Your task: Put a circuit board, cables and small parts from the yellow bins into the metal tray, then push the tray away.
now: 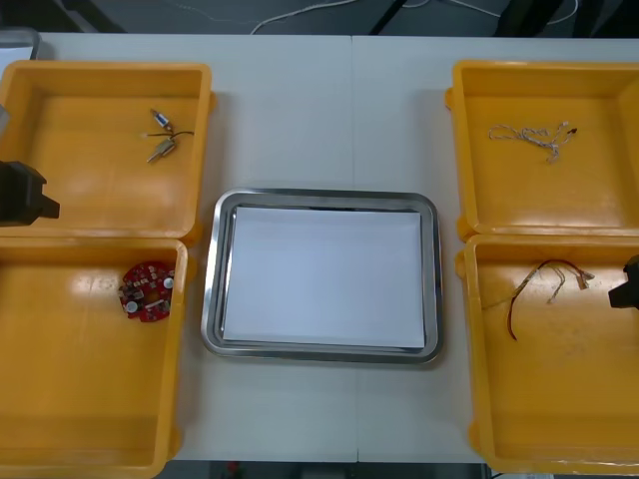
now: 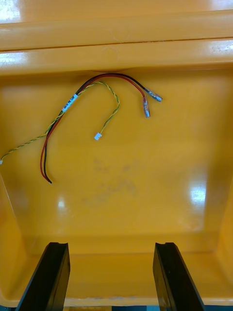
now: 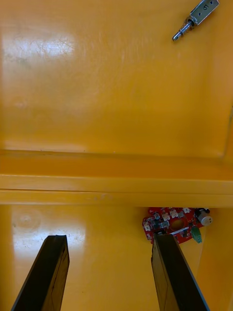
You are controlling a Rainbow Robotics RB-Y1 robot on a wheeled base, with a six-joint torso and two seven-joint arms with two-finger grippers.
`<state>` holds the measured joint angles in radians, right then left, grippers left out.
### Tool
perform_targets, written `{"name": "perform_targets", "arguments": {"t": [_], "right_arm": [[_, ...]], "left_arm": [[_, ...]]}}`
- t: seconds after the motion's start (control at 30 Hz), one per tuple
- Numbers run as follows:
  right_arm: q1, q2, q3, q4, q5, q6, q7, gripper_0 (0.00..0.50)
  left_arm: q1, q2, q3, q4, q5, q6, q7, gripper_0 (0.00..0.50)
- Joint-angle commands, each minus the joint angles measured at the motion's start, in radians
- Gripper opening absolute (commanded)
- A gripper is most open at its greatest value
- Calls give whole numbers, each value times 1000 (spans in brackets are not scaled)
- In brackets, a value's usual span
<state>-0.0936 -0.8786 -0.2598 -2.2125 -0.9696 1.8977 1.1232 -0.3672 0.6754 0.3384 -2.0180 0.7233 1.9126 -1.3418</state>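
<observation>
Left claw: open, empty, above wall between far left bin and near left bin. Circuit board: in near left bin, just beside one finger. Right claw: open, empty, over near right bin, apart from cables lying inside. Tray: mid-counter, white inside.

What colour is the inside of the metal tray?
The metal tray is white inside, with a shiny rim; the front view shows it best.
</observation>
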Motion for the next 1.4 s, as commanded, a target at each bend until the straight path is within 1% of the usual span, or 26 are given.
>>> {"name": "perform_targets", "arguments": {"t": [0.03, 0.97, 1.0, 1.03, 1.07, 1.1, 1.27, 1.4], "right_arm": [[15, -26, -32, -27, 8, -6, -3, 500], [15, -26, -32, -27, 8, -6, -3, 500], [15, -26, -32, -27, 8, -6, -3, 500], [15, -26, -32, -27, 8, -6, -3, 500], [45, 1, -10, -26, -3, -6, -3, 500], [51, 13, -9, -26, -9, -9, -5, 500], [52, 32, -10, -55, -14, -15, -16, 500], [61, 58, -10, -66, -9, -20, -19, 500]], "left_arm": [[-4, 43, 33, -19, 4, 7, 55, 500], [-4, 43, 33, -19, 4, 7, 55, 500], [31, 21, 31, -10, 4, 7, -33, 500], [33, 19, 31, -10, 4, 7, -31, 500], [36, 18, 36, -8, 5, 7, -31, 500], [33, 21, 37, -8, 11, 7, -34, 500], [37, 21, 44, -11, 24, 7, -40, 500], [67, 18, 50, -50, 21, 7, -36, 500]]}}
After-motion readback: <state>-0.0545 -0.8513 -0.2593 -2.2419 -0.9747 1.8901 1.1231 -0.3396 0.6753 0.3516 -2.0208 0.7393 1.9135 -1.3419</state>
